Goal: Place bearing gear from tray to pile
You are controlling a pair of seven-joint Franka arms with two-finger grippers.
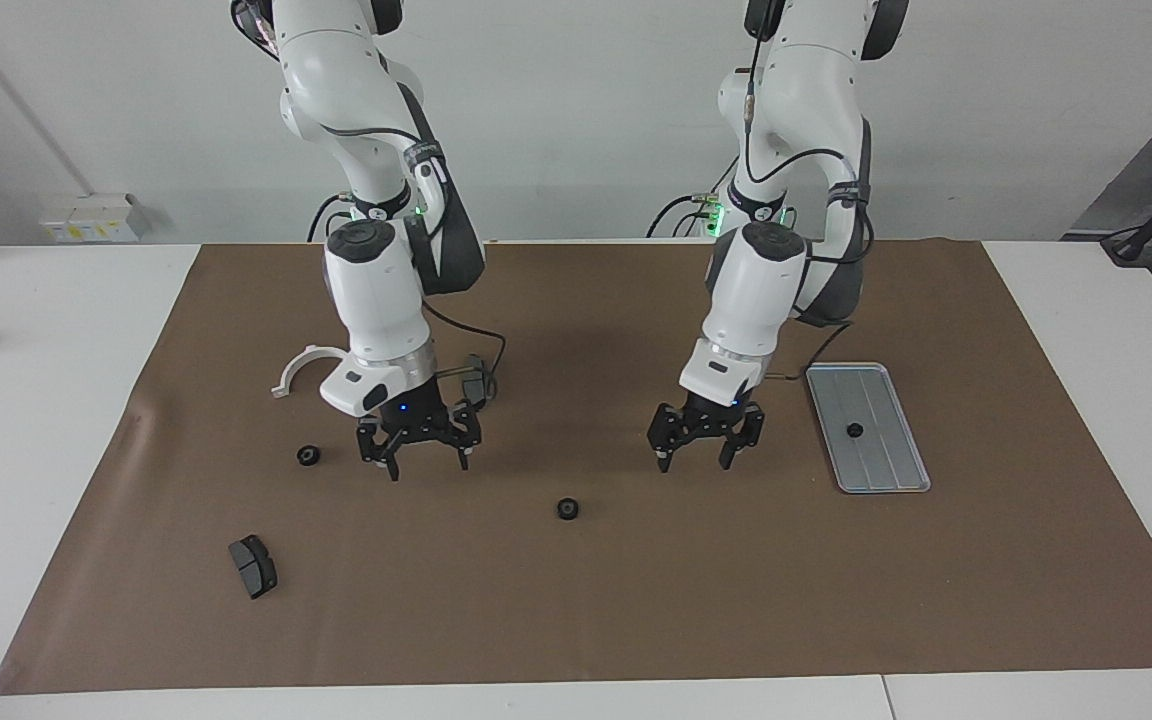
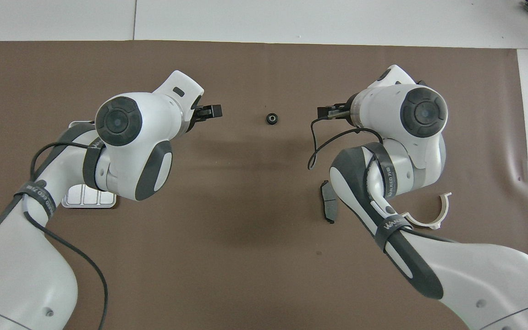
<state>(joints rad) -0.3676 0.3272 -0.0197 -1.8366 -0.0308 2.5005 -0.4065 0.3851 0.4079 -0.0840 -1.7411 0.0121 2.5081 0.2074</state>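
Both sets of fingers spread wide, holding nothing. Left gripper (image 1: 702, 441) hangs over the mat beside the tray (image 1: 895, 468); right gripper (image 1: 419, 441) is moving across the mat. One gear (image 1: 853, 430) sits mid-tray. I'd centre above it, then descend straight, avoiding the grooves.

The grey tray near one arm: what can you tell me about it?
The tray is a flat, light-grey rectangle, seemingly metal, with rounded corners, a low rim and lengthwise grooves. It lies flat on the brown mat toward the left arm's end of the table. One small black gear sits on it near the middle. Nothing else touches it; the open left gripper hangs beside it.
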